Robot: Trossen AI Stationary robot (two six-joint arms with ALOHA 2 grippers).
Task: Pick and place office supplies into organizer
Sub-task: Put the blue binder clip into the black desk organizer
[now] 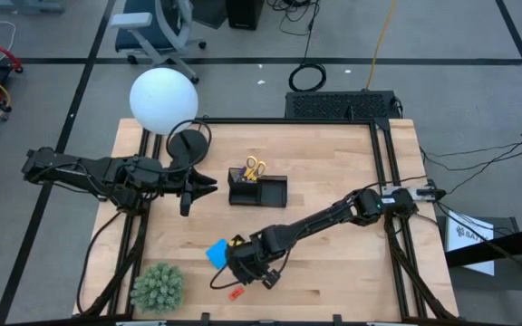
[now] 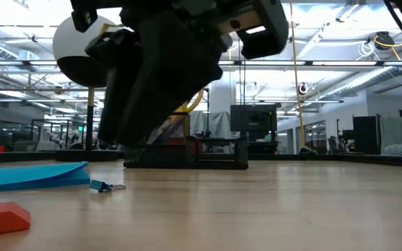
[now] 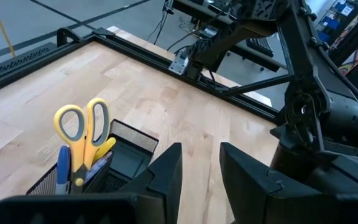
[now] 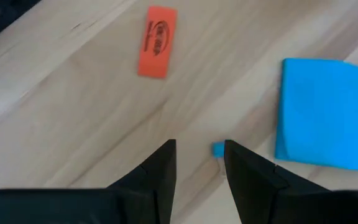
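Note:
The black organizer (image 1: 259, 191) stands mid-table with yellow-handled scissors (image 1: 255, 168) upright in its taller section. The left wrist view shows the scissors (image 3: 82, 132), a blue pen (image 3: 63, 175) and a yellow pen (image 3: 105, 148) in the organizer (image 3: 128, 158). My left gripper (image 1: 208, 186) is open and hovers left of it. My right gripper (image 4: 200, 157) is open and points down over a tiny blue clip (image 4: 218, 149), a finger on either side. The blue note pad (image 4: 325, 112) and the red piece (image 4: 156, 42) lie flat on the table nearby.
A green spiky plant (image 1: 158, 287) stands at the near left corner. The white globe lamp (image 1: 163, 100) and its round black base (image 1: 187, 145) stand at the far left. Bare wood (image 1: 333, 263) lies to the right of the right arm.

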